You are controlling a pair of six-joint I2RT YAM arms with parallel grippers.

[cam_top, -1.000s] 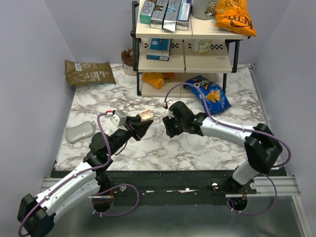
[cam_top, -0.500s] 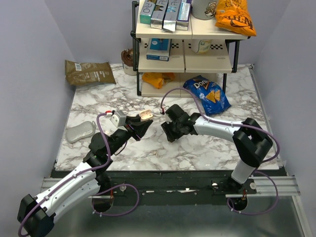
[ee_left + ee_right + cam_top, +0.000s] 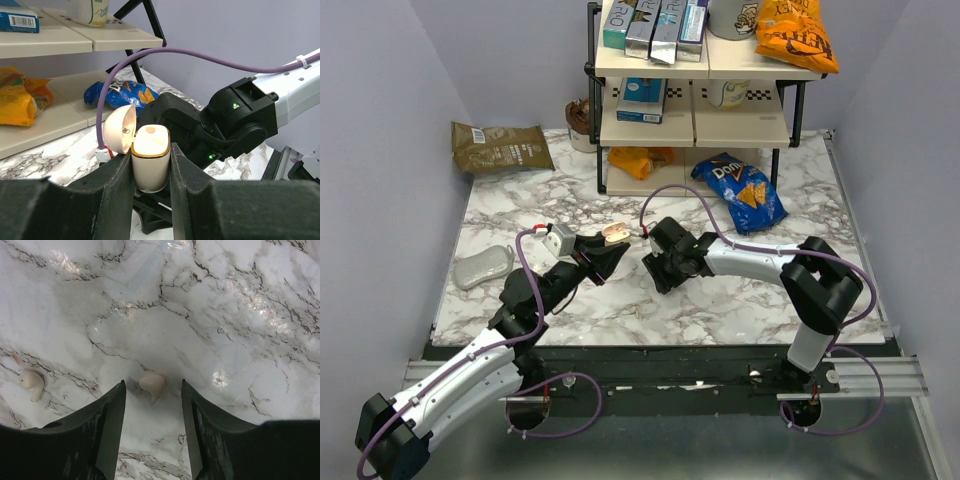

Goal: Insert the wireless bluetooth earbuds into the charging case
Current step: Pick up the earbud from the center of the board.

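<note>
One earbud (image 3: 152, 384) is lying on the marble (image 3: 225, 300) between the right gripper's (image 3: 152, 390) spread fingers, touching neither, a second earbud (image 3: 31, 381) is lying just outside one finger, and the left gripper (image 3: 150, 167) is pinching the case (image 3: 150, 155) upright between its fingers, lid standing open to one side.

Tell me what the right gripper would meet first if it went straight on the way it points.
Probably the cream-white earbud lying on the marble table, centred within the open right gripper; depth is unclear.
</note>
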